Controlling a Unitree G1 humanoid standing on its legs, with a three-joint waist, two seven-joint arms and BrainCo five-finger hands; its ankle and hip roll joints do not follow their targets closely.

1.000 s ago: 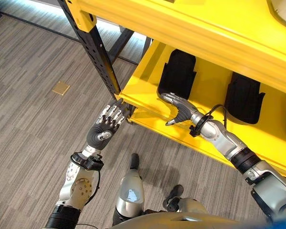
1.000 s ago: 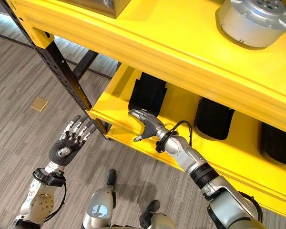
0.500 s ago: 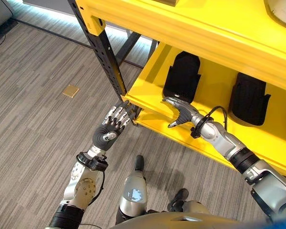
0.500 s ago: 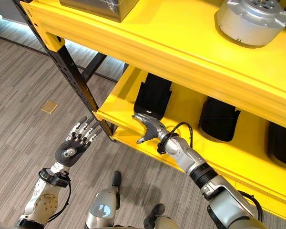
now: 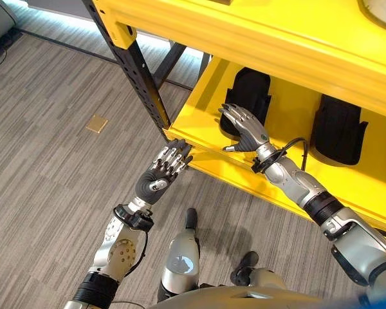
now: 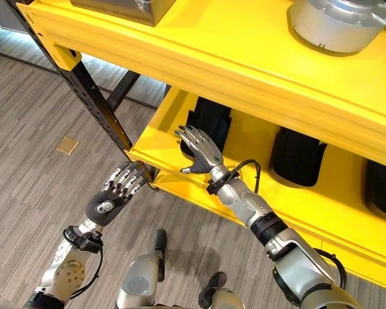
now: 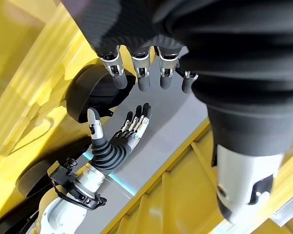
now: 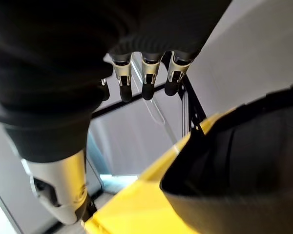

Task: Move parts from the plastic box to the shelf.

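The right robot hand [image 5: 244, 125] hovers spread and empty over the black part [image 5: 248, 96] resting on the yellow shelf [image 5: 199, 116]. The left robot hand [image 5: 164, 168], fingers straight and holding nothing, waits by the shelf's front edge.
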